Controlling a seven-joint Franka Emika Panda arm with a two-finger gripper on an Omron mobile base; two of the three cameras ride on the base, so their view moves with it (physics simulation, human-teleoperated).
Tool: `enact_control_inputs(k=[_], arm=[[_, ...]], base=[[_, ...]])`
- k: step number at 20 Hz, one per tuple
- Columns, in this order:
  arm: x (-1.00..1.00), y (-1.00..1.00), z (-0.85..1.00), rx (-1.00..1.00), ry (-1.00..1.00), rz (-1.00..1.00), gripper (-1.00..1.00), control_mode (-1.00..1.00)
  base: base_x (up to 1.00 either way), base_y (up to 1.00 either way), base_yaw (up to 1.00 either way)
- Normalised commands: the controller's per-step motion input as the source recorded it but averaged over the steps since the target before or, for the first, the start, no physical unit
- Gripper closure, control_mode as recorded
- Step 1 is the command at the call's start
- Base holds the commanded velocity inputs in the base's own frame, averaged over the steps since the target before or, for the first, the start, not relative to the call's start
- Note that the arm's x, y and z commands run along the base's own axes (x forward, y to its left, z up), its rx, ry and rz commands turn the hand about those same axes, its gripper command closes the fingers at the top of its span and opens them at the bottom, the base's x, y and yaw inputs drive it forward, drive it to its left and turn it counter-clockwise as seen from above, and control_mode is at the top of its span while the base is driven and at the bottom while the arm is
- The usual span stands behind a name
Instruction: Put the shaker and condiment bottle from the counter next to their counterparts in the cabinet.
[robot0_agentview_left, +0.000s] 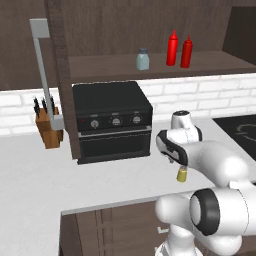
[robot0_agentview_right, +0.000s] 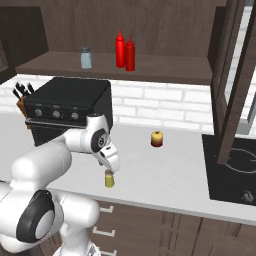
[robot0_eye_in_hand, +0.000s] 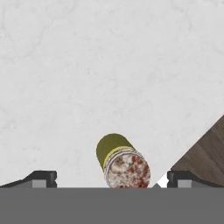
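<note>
The gripper (robot0_eye_in_hand: 112, 177) hangs directly over the shaker (robot0_eye_in_hand: 122, 162) on the counter (robot0_eye_in_hand: 87, 65), jaws spread wide with a finger tip on either side and neither touching it. Seen from the hand, the shaker's speckled cap sits between the two tips, a little nearer the one on the right of that view, its yellow body running away from the camera. From the right base camera the shaker (robot0_agentview_right: 109, 179) stands upright just below the gripper (robot0_agentview_right: 111, 167), near the counter's (robot0_agentview_right: 165, 175) front edge; from the left it (robot0_agentview_left: 182, 174) peeks out beneath the wrist.

Well beyond the jaws and above them, the cabinet (robot0_agentview_left: 150, 67) shelf carries two red bottles (robot0_agentview_left: 179, 49) side by side, with a pale blue-grey shaker (robot0_agentview_left: 143, 59) near them. A black oven (robot0_agentview_left: 112, 120) sits under the shelf, a knife block (robot0_agentview_left: 48, 122) beside it. A yellow-and-red lump (robot0_agentview_right: 157, 138) rests on the counter, apart from the gripper, toward the cooktop (robot0_agentview_right: 235, 170).
</note>
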Motion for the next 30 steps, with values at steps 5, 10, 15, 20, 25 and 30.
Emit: enact_control_inputs(k=[5,10,15,20,25,30], arm=[[0.01,0.02,0.0,-0.02,0.0,-0.03,-1.0,-1.0],[-0.2,0.0,0.0,0.0,0.0,-0.03,-1.0,-1.0],[-0.48,0.0,0.0,0.02,0.0,-0.03,-1.0,-1.0],[-0.49,0.0,0.0,0.01,-0.03,-0.02,-1.0,-1.0],[-0.16,0.0,0.0,0.0,-0.05,0.0,-1.0,-1.0],[0.0,0.0,0.0,0.0,-0.07,0.0,-1.0,-1.0]], base=[[0.0,0.0,0.0],[0.0,0.0,0.0],[0.0,0.0,0.0],[0.0,0.0,0.0],[0.0,0.0,0.0],[0.0,0.0,0.0]])
